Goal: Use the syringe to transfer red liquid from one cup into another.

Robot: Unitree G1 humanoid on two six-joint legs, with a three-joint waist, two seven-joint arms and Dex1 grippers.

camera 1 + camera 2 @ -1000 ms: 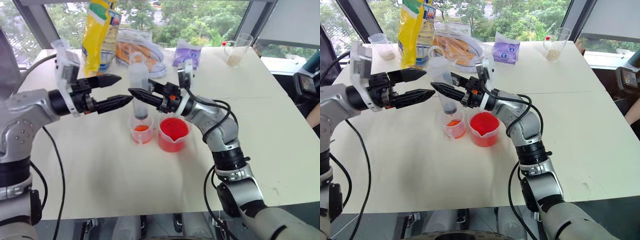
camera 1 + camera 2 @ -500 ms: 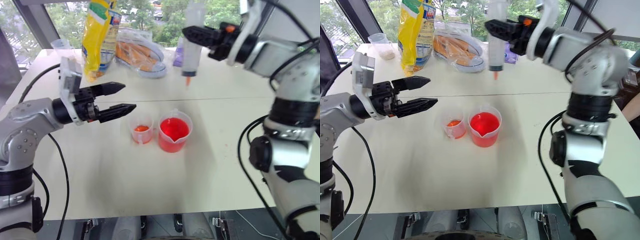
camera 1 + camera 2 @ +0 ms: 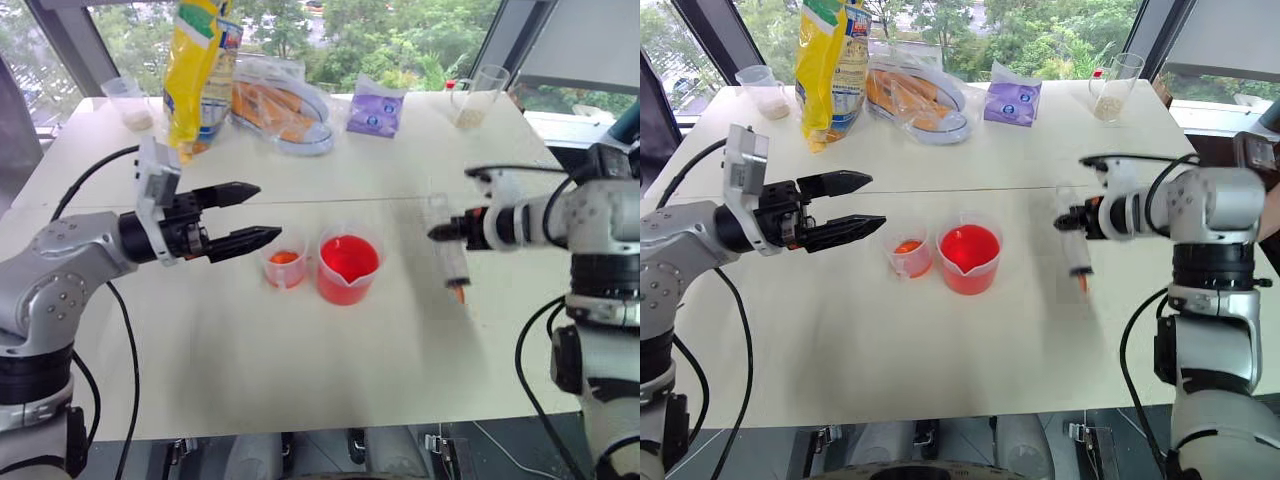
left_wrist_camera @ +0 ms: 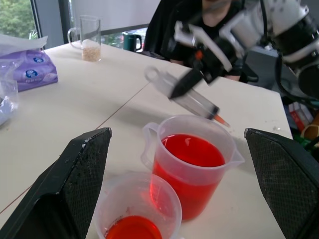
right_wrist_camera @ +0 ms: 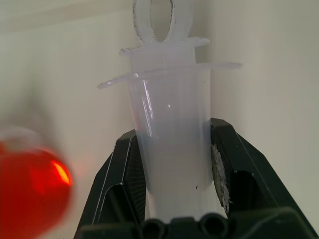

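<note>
Left wrist view: smaller cup [image 4: 138, 219] already has some red liquid [image 4: 133, 233], touching the still-full beaker [image 4: 192, 162]. Beyond the beaker, right gripper [image 3: 440, 233] pinches the syringe [image 3: 448, 252]; left gripper [image 3: 252, 213] is spread empty. Looks like the transferring is done.

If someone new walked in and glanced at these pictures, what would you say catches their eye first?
Most striking is the larger clear plastic beaker of bright red liquid mid-table, with the smaller clear cup holding a little orange-red on its left. To its right, the right gripper is shut on the clear tube syringe with an orange-red tip, above the table. The left gripper is open near the small cup.
</note>
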